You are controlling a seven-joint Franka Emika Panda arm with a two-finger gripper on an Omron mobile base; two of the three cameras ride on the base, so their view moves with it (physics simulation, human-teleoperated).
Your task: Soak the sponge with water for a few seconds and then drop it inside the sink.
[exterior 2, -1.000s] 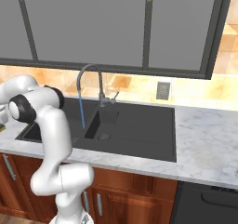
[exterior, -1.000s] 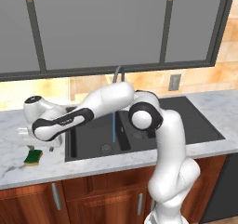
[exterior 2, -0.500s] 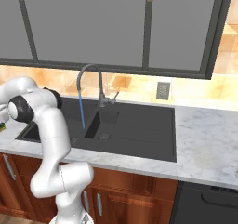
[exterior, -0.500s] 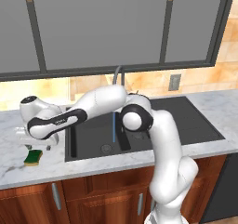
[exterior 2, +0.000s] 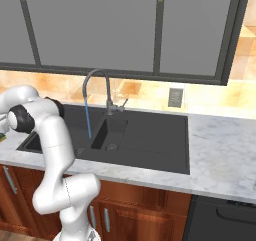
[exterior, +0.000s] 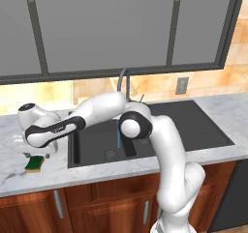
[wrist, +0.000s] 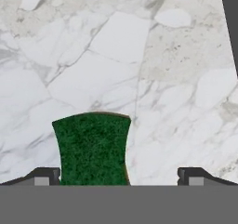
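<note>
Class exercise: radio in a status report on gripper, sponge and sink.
Gripper open above sponge. Sponge on counter, off-centre toward one fingertip. Water running into sink.

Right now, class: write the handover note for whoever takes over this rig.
Gripper: open, low over the sponge, nearer one fingertip than the other, not gripped.
Sponge: green side up on the marble counter, left of the sink.
Water: running from the faucet into the basin.
Done: approach.
Left: centre, grasp, lift, soak under the stream, drop in the sink.
</note>
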